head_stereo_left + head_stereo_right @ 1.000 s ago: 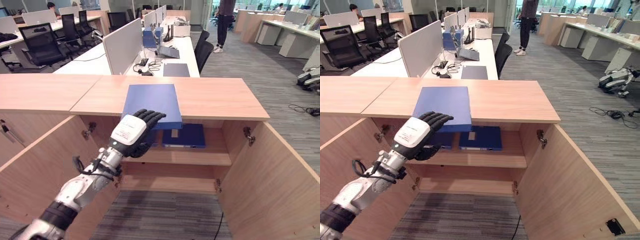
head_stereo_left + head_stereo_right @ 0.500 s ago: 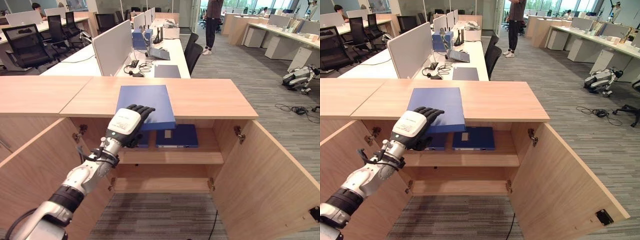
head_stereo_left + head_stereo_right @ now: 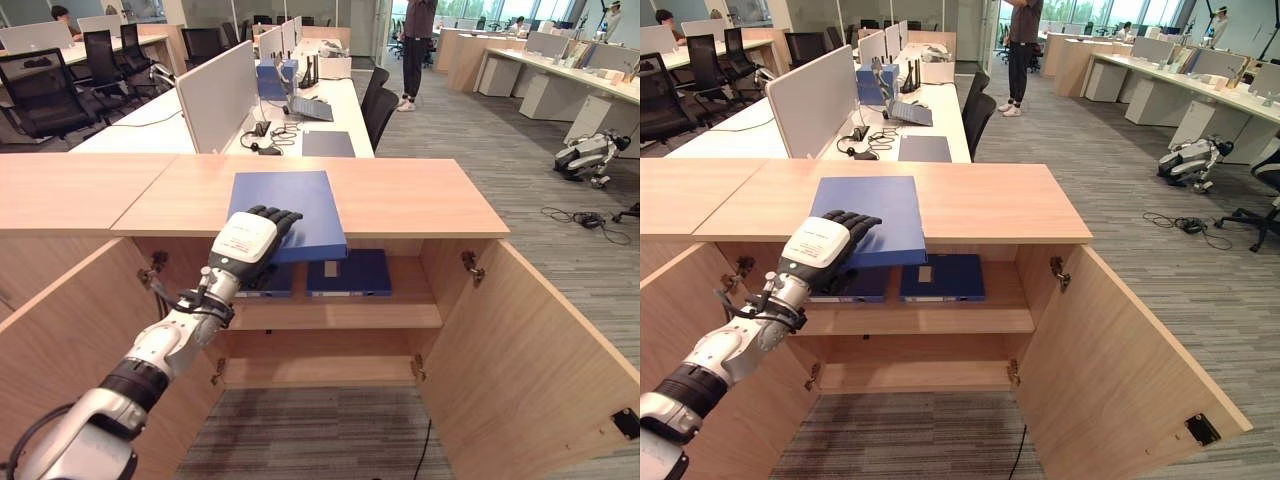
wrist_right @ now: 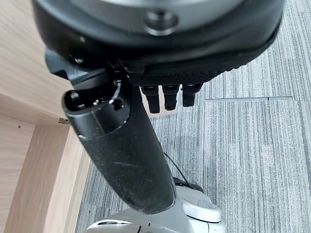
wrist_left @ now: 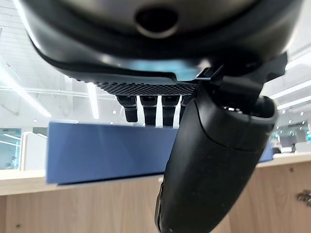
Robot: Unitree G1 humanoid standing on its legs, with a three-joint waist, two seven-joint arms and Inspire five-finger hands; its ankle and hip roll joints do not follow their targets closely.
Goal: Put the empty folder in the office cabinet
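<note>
Left hand (image 3: 243, 243) at the front edge of the cabinet (image 3: 420, 200) top, fingers lying straight over the near left corner of the blue folder (image 3: 291, 205), thumb below the edge; not closed round it. Folder flat on the top surface, near end overhanging the front edge, as a second ago. The hand has crept a little further onto the cover. Below, two blue binders (image 3: 347, 272) on the upper shelf (image 3: 400, 315); doors open. Right hand (image 4: 160, 73) relaxed, empty, above carpet.
</note>
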